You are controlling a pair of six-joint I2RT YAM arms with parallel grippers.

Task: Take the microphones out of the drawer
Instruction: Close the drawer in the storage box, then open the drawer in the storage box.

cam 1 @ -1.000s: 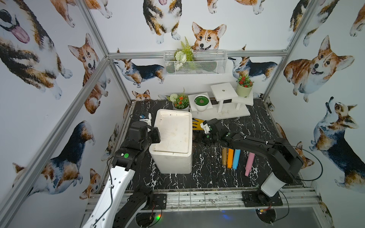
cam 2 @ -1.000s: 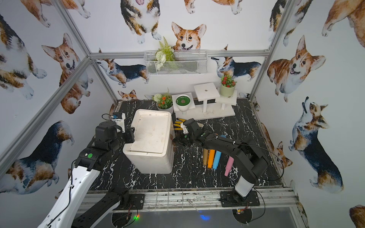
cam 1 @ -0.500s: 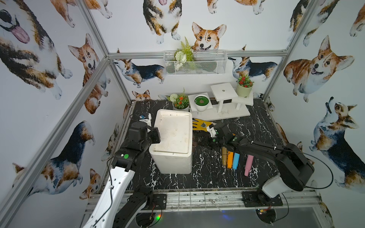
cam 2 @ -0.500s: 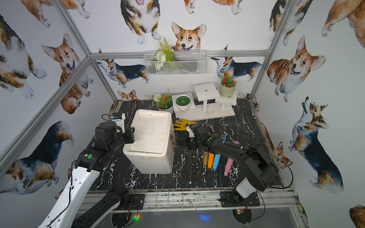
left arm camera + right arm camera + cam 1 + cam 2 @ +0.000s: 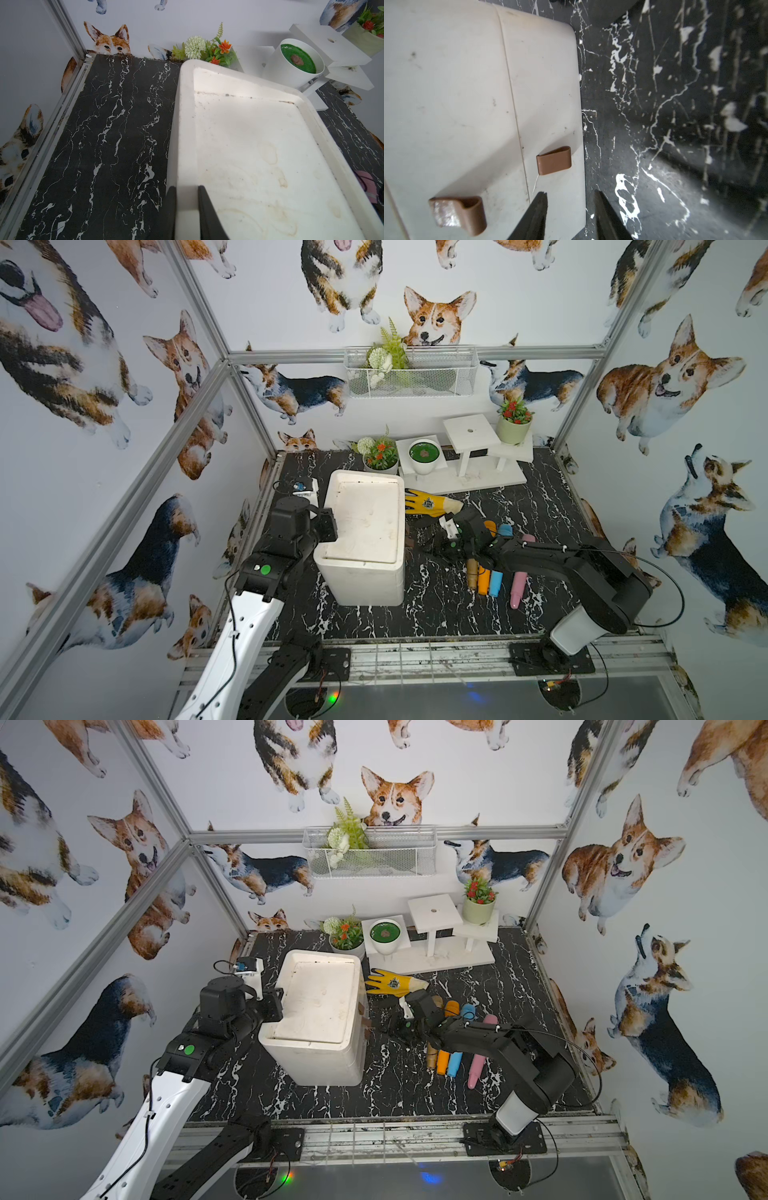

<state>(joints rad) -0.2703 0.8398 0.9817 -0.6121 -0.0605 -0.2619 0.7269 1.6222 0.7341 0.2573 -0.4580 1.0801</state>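
A white drawer cabinet (image 5: 365,531) (image 5: 316,1011) stands mid-table. Its drawers are pushed in; a seam divides the front. Two brown handles (image 5: 553,160) (image 5: 465,214) stick out of the front, one also visible in both top views (image 5: 409,541) (image 5: 365,1025). The microphone is hidden. My left gripper (image 5: 187,189) (image 5: 328,524) is shut on the raised rim of the cabinet's top. My right gripper (image 5: 569,195) (image 5: 422,545) hangs open just off the drawer front, beside the nearer handle, with nothing between its fingers.
A yellow glove (image 5: 430,504) lies against the cabinet's right side. Brown, orange, blue and pink sticks (image 5: 490,572) lie in a row under my right arm. Flower pots (image 5: 380,456) and a white stand (image 5: 469,456) line the back wall.
My right gripper has drawn back from beside the glove toward the table's front along the drawer face, and its jaws have opened. The left arm has not moved.
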